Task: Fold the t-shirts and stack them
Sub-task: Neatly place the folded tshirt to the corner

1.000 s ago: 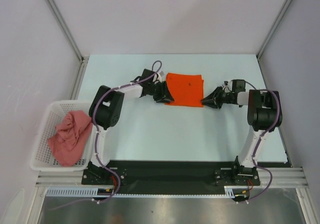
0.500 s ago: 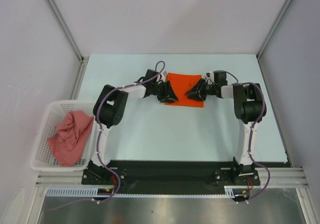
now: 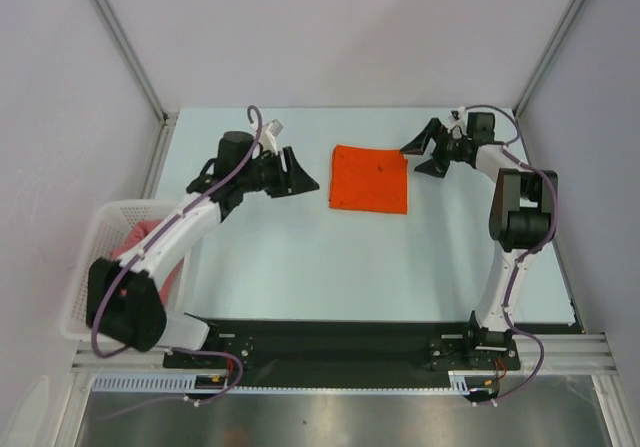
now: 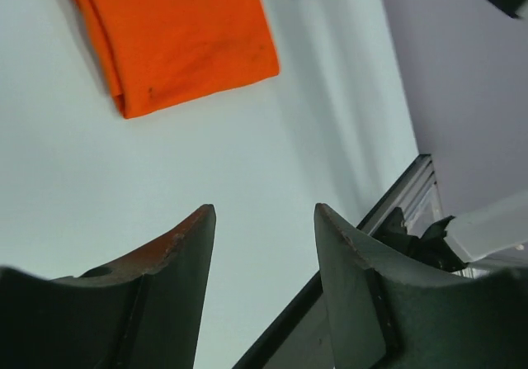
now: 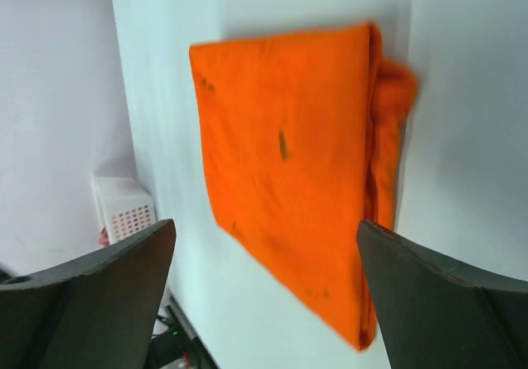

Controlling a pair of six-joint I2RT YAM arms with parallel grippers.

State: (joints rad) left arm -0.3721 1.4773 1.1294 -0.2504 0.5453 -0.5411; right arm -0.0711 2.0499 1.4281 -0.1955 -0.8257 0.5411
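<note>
The bright orange t-shirt (image 3: pixel 370 179) lies folded into a flat rectangle on the table, with nothing touching it. My left gripper (image 3: pixel 305 169) hovers just left of it, jaws open and empty. In the left wrist view the orange t-shirt (image 4: pixel 177 30) sits beyond the left gripper (image 4: pixel 264 212). My right gripper (image 3: pixel 412 160) is off the shirt's far right corner, open wide and empty. The right wrist view looks between the right gripper's (image 5: pixel 266 229) jaws at the orange t-shirt (image 5: pixel 289 179). The salmon-pink t-shirt (image 3: pixel 137 239) lies crumpled in the basket, mostly hidden by my left arm.
A white lattice basket (image 3: pixel 88 267) stands at the table's left edge, and the basket (image 5: pixel 124 208) also shows in the right wrist view. Grey walls and metal frame posts close in the table's back and sides. A black rail (image 3: pixel 340 337) runs along the near edge.
Both grippers have come off the orange shirt's edges. The left arm swung back to the left. The right gripper moved toward the far right corner and opened wide. The shirt lies still.
</note>
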